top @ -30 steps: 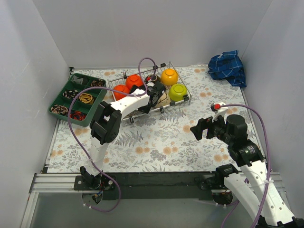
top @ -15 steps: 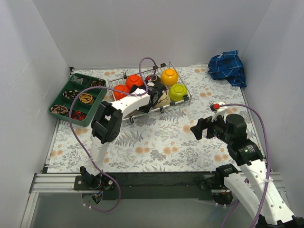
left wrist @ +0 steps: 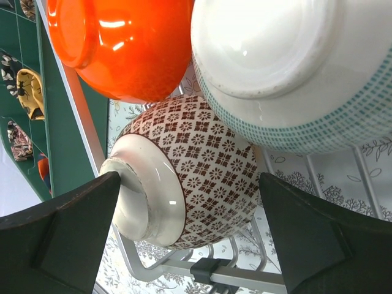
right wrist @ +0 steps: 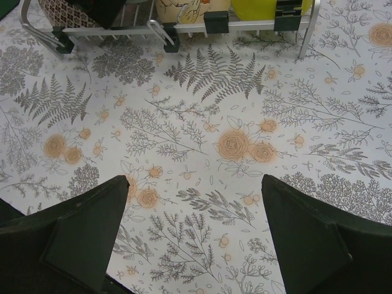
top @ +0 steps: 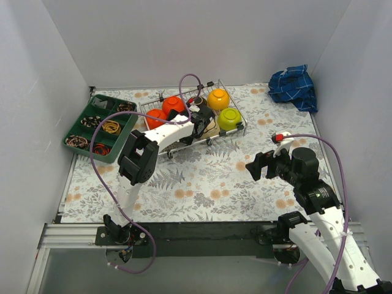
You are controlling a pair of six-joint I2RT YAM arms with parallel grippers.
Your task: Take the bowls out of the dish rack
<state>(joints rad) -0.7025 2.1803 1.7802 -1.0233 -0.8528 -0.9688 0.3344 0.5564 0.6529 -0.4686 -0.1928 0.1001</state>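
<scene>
Plain white back wall (top: 202, 37) far off, white left wall (top: 37, 92) and white right wall (top: 361, 79) at the sides, all bare and smooth. Below, a table cover (top: 202, 184) with gray ferns and little orange flowers, flat across the whole table. At the near edge, a shiny metal rail (top: 67, 236) beside a black strip (top: 202, 231). In the far right corner, a crumpled blue cloth (top: 294, 87) close to the wall. By the left wall, a green tray (top: 127, 130) with little boxes inside. Soft, even light everywhere, only faint shadows.
</scene>
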